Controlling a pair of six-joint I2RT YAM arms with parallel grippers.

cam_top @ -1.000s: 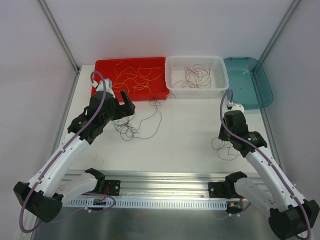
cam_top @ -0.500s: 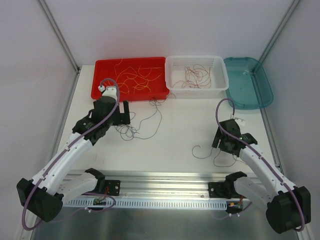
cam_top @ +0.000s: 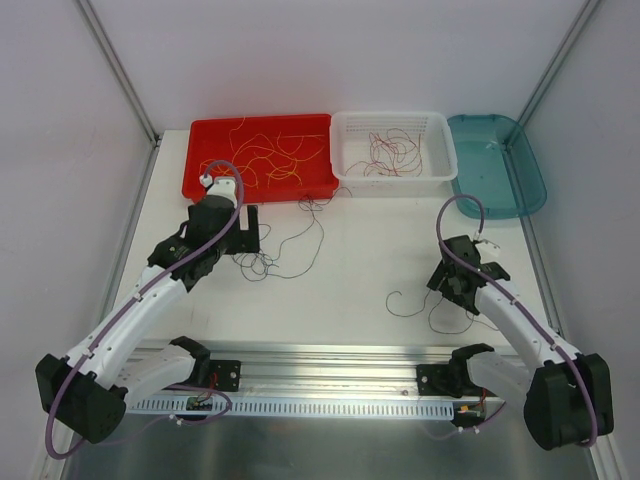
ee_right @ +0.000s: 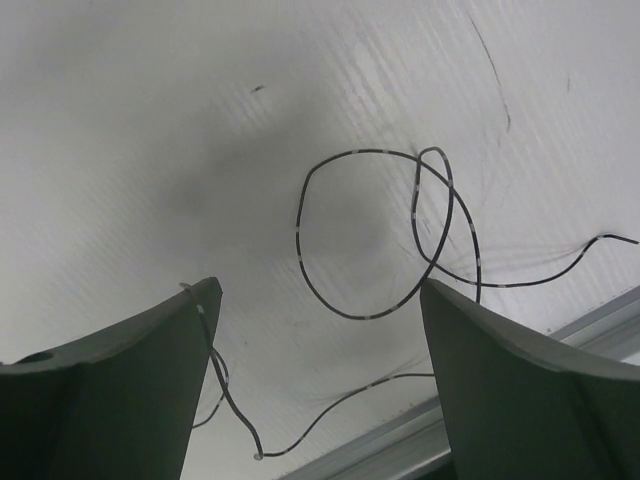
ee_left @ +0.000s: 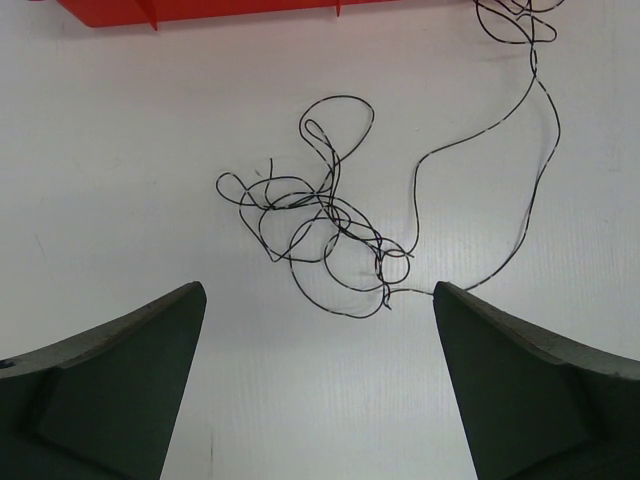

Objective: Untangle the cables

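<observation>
A black tangle of cables [ee_left: 322, 228] lies on the white table just ahead of my left gripper [ee_left: 318, 292], which is open and empty. From above, that tangle [cam_top: 262, 260] sits beside the left gripper [cam_top: 250, 230], and a strand runs up toward the red tray. A separate black cable [ee_right: 378, 232] lies looped on the table under my open right gripper [ee_right: 320, 286], with one end running past its left finger. In the top view this cable [cam_top: 412, 304] is left of the right gripper [cam_top: 453, 288].
At the back stand a red tray [cam_top: 205, 130] with yellow-orange cables [cam_top: 270, 155], a white basket [cam_top: 440, 135] with dark red cables [cam_top: 390, 152], and a teal tray [cam_top: 500, 165]. A metal rail [cam_top: 330, 380] runs along the near edge.
My right gripper dropped toward the table and opened, letting go of the black cable, which now lies loose. The left gripper moved down toward the tangle.
</observation>
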